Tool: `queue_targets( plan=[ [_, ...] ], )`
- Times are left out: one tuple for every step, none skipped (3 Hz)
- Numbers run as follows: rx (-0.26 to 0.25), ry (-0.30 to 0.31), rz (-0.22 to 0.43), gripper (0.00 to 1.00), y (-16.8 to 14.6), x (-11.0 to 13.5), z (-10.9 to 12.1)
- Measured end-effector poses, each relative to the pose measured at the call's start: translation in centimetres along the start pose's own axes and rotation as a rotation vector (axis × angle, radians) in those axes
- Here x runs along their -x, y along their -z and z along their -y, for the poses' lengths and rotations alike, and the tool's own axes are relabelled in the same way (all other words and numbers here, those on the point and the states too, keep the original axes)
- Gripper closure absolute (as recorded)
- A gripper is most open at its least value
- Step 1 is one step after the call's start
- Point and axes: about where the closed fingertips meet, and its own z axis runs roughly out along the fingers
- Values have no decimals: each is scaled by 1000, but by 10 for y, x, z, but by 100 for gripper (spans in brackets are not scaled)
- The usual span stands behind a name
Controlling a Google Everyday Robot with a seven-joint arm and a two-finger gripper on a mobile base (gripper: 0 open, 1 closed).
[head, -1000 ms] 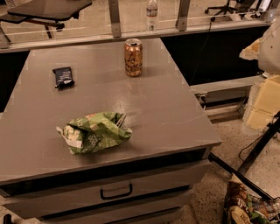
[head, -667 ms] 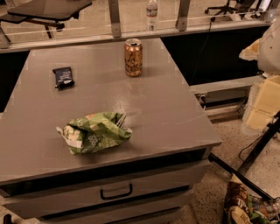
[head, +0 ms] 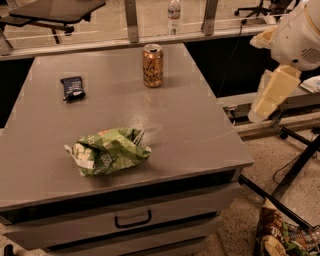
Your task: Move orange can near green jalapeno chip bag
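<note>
The orange can (head: 152, 66) stands upright near the far edge of the grey table (head: 200, 130), right of centre. The green jalapeno chip bag (head: 107, 151) lies crumpled near the table's front left, well apart from the can. My gripper (head: 271, 95), cream-coloured under a white arm housing (head: 300, 35), hangs off the table's right side, level with the can and clear of it. It holds nothing that I can see.
A small dark packet (head: 73, 87) lies at the far left of the table. A clear plastic bottle (head: 173, 15) stands beyond the far edge. A brown-and-green chip bag (head: 282, 237) lies on the floor at the lower right, beside black stand legs (head: 295, 170). A drawer handle (head: 132, 220) faces front.
My arm and gripper have shifted left, closer to the table's right edge. The can, the bag and the packet have not moved.
</note>
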Motion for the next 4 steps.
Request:
queue_targets(
  plan=[
    [-58,31,188,0,-34,38,58],
    [-70,-22,396,0,-84,91,117],
    [-30,-138,499,0,-114,111,141],
    [42,-224,560,0,-139,130,145]
  ],
)
